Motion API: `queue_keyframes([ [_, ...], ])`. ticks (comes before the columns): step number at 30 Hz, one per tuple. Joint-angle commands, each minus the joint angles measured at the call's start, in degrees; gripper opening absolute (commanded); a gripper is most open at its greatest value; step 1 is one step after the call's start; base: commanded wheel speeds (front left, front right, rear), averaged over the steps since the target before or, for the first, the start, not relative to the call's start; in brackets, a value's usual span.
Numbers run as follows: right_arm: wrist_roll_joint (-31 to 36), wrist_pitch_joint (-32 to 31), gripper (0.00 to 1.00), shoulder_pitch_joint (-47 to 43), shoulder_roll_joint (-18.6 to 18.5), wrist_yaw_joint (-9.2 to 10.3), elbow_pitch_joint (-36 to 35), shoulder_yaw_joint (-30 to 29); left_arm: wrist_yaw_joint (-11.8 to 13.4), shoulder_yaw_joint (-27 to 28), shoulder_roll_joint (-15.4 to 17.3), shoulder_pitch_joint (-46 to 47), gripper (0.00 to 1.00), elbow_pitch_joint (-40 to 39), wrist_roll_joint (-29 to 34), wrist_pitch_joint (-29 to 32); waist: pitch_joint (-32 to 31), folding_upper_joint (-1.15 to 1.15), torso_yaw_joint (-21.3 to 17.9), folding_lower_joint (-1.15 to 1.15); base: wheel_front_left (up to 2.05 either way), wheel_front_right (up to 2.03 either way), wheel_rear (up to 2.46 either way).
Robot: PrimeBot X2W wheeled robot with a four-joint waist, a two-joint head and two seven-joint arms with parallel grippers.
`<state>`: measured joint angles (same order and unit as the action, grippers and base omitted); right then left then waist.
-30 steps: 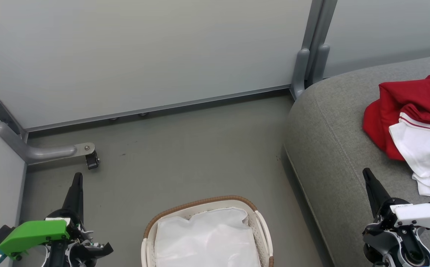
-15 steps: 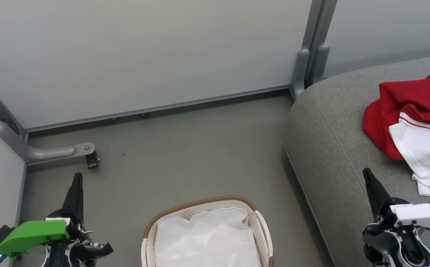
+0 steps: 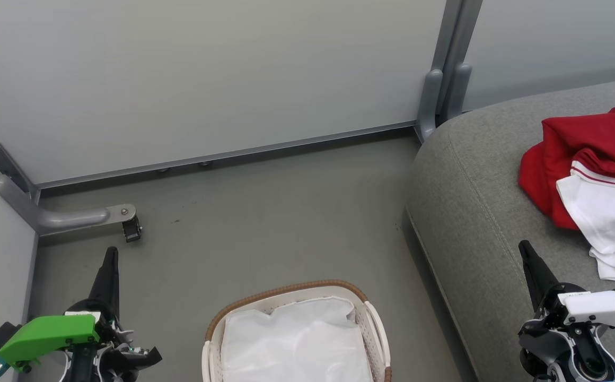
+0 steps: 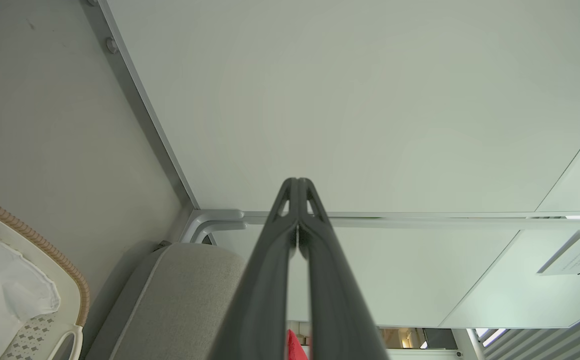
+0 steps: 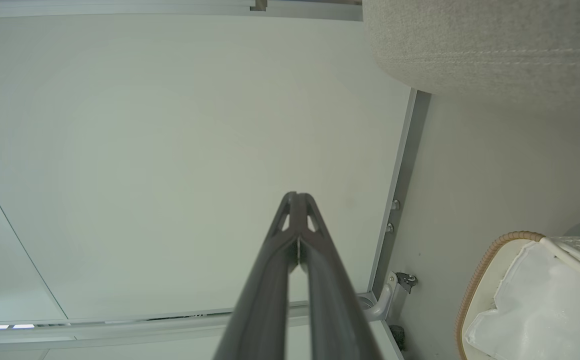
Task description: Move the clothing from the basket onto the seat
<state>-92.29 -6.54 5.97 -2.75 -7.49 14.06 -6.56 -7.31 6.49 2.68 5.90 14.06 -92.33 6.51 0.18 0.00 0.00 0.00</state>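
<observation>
Clothing and seat: the red clothing (image 3: 578, 143) lies bunched on the grey seat (image 3: 472, 212), well back from its rounded corner. Its white part (image 3: 604, 223) spreads toward the front edge.
Seat risk: a careless sweep by the right arm could probably catch that white part and drag the soft pile toward the edge and the floor.
Basket: the basket (image 3: 286, 289) stands on the floor between the 2 grippers, beside the seat. No red shows inside it.
Basket risk: the task looks done, so another reach into the basket would likely pinch the liner (image 3: 297, 345), and lifting that could tip the light basket. Whether anything lies under the liner cannot be told.
Right gripper: the right gripper (image 3: 525, 249) hangs over the seat's front, near the white part but apart from it. Its 2 fingers are pressed together, holding nothing and touching nothing.
Left gripper: the left gripper (image 3: 110, 257) hangs above the floor, left of the basket. Its fingers are likewise closed tip to tip and empty.
</observation>
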Motion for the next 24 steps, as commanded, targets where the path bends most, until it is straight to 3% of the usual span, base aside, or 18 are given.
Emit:
queue_keyframes([
  [1, -0.2, -0.2, 0.00, 0.4, -0.2, 0.00, -0.2, -0.1, -0.4, 0.1, 0.4, 0.7, 0.00, -0.1, -0.2, 0.2, 0.0, 0.00, 0.0, 0.00, 0.00, 0.00, 0.00],
  [24, -0.2, -0.2, 0.00, 0.4, -0.2, 0.00, -0.2, -0.1, -0.4, 0.1, 0.4, 0.7, 0.00, -0.1, -0.2, 0.2, 0.0, 0.00, 0.0, 0.00, 0.00, 0.00, 0.00],
])
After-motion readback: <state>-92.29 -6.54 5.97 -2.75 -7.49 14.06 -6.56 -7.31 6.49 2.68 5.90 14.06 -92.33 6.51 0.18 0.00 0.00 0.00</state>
